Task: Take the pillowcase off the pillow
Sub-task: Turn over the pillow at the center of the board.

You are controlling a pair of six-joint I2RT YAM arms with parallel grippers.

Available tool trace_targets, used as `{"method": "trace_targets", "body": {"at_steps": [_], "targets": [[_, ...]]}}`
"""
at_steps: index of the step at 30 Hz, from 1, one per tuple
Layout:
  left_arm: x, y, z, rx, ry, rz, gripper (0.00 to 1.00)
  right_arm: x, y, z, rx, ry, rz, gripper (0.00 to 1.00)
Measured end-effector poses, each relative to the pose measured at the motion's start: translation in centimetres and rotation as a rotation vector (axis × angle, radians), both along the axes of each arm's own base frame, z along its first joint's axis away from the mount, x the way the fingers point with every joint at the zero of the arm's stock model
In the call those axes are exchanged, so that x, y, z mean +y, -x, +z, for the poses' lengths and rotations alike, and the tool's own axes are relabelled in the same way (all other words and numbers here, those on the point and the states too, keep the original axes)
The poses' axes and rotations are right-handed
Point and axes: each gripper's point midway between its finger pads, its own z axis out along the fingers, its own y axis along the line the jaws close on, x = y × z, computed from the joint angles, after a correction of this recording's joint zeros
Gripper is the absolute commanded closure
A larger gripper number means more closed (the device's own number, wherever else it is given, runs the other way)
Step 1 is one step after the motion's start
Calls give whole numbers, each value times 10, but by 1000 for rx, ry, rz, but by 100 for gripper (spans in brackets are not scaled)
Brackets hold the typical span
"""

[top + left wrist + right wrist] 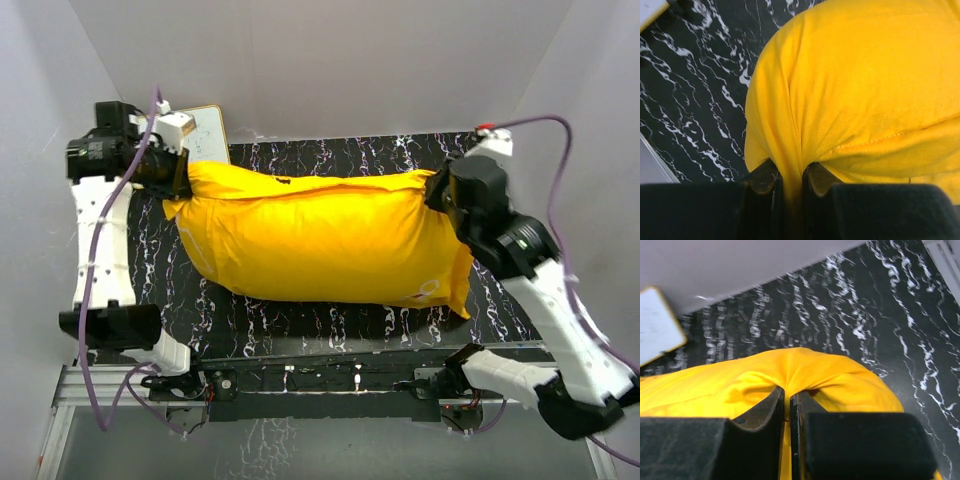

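Pinched tight, the left claw (790, 177) holds a fold of the pillowcase (320, 240) at its left end. The right claw (786, 395) is squeezed tight on another fold at the right end. The pillowcase is held up in the air over the middle of the table (330, 320), long and puffy like a fat sausage. It is full, so the pillow inside is hidden. The cloth is thin, bright yellow and softly wrinkled, with 1 stitched line near the left claw. A small white print sits by its near right corner, too small to read. The table is black with white squiggly lines. A flat white board (210, 135) with faint scribbles I cannot read lies at the far left.
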Motion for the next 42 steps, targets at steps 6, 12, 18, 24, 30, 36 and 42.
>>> {"method": "trace_targets", "body": {"at_steps": [6, 12, 18, 24, 30, 36, 42], "targets": [[-17, -63, -81, 131, -127, -24, 89, -21, -113, -109, 285, -7, -99, 92], [-45, -172, -67, -78, -190, 19, 9, -32, -207, -176, 406, -1, -145, 76], [-55, -176, -59, -141, -146, 28, 8, -26, -244, -161, 369, 28, -121, 54], [-61, -116, -105, -97, -106, -25, 12, -9, -236, -134, 315, 76, -91, 27], [-67, -120, -109, -145, -33, -22, 11, 24, -229, -110, 258, 166, -66, 15], [-79, -114, -94, -103, 110, -23, 9, 102, -197, -71, 147, 284, 21, 10], [-79, -104, -64, -45, 268, -17, 9, 240, -118, -43, 20, 320, 320, 9]]}}
